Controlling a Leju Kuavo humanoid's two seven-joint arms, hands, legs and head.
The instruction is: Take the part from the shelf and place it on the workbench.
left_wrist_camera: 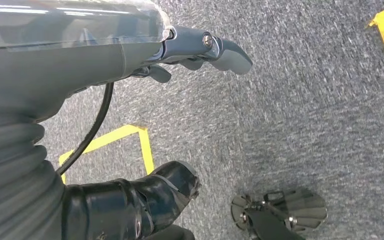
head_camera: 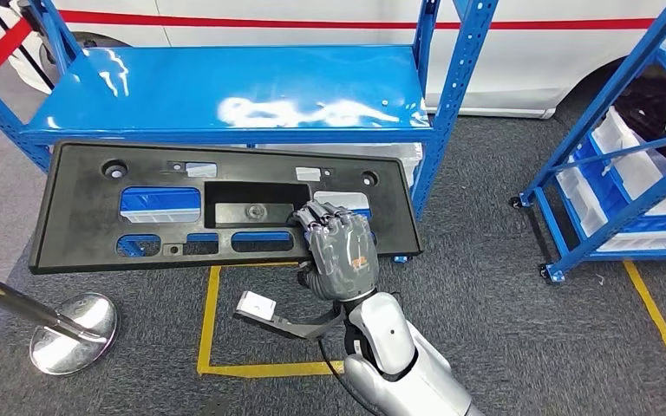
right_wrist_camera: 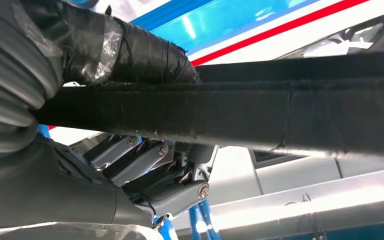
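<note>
The part is a long black plastic panel (head_camera: 78,217) with several cut-outs. It hangs in the air in front of the blue shelf (head_camera: 225,87), tilted slightly and clear of the shelf board. My right hand (head_camera: 340,251) grips its lower edge right of the middle, fingers over the front face. In the right wrist view the panel's edge (right_wrist_camera: 280,115) runs across, with the fingers (right_wrist_camera: 145,160) on one side of it and the taped thumb (right_wrist_camera: 145,55) on the other. My left hand (left_wrist_camera: 200,50) hangs over the grey carpet with nothing in it.
A second blue rack (head_camera: 624,173) with white bins stands to the right. A chrome stanchion base (head_camera: 74,329) sits on the floor at the left. Yellow tape (head_camera: 208,329) marks a square on the carpet below the panel. A white vehicle is behind the shelf.
</note>
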